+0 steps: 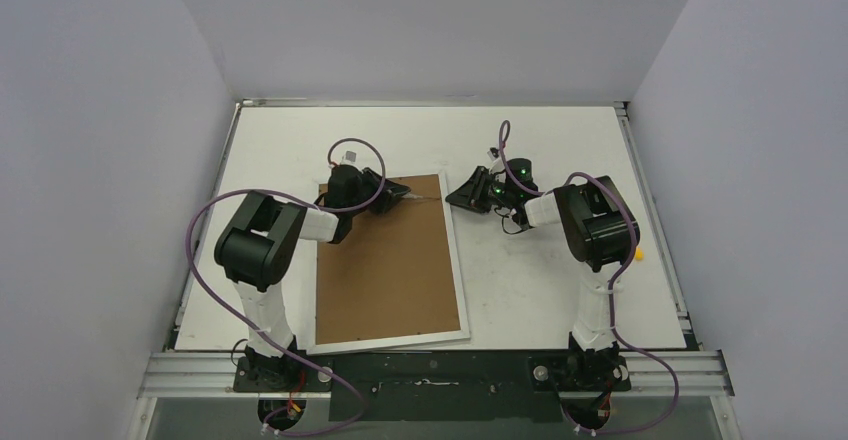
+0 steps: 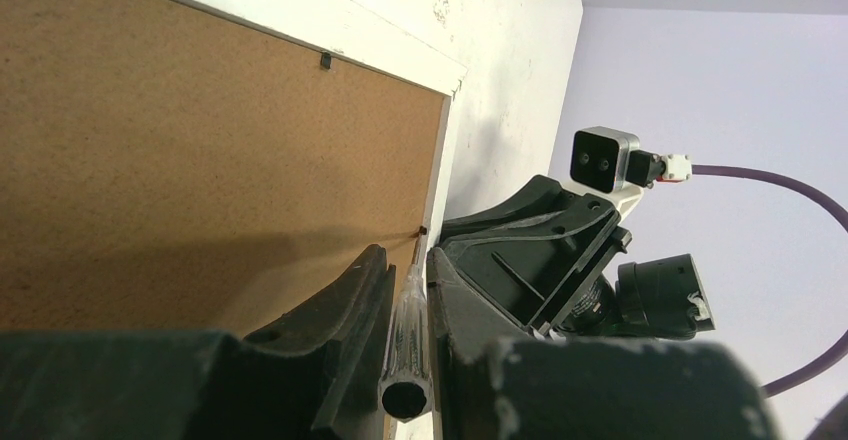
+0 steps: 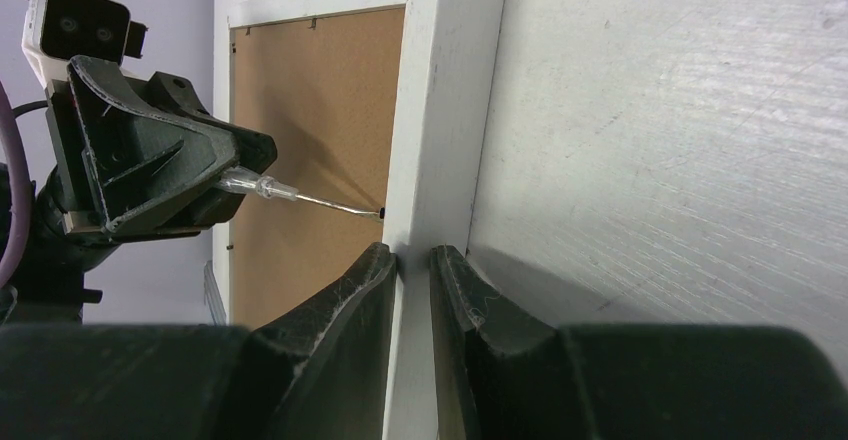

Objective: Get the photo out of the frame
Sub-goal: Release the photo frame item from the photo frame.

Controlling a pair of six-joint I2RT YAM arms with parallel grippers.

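Photo is hidden from every view; I judge it lies beneath the brown backing board (image 1: 385, 260) of the face-down frame (image 3: 445, 110), so the step in hand is freeing the clips that pin that board. Starting at the left gripper (image 2: 407, 263): it is nearly closed, pinching the clear handle of a thin screwdriver (image 2: 408, 335) that sticks straight out past its fingertips. Just ahead, the metal tip rests at a small dark clip (image 2: 423, 230) where the board meets the frame's white edge. Opposite it, the right gripper (image 3: 413, 257) has its jaws narrowed onto that same white edge, steadying the frame against the counter (image 3: 650, 160). To do this well, work the tip under the clip and turn or lever it away from the board with a small, slow motion. The thin shaft could skid across the fibreboard or twist in the grip. The right gripper should hold firm so the frame does not pivot. Another clip (image 2: 325, 59) shows further off along the far edge, so more probably need turning before the board lifts and the photo can come out.
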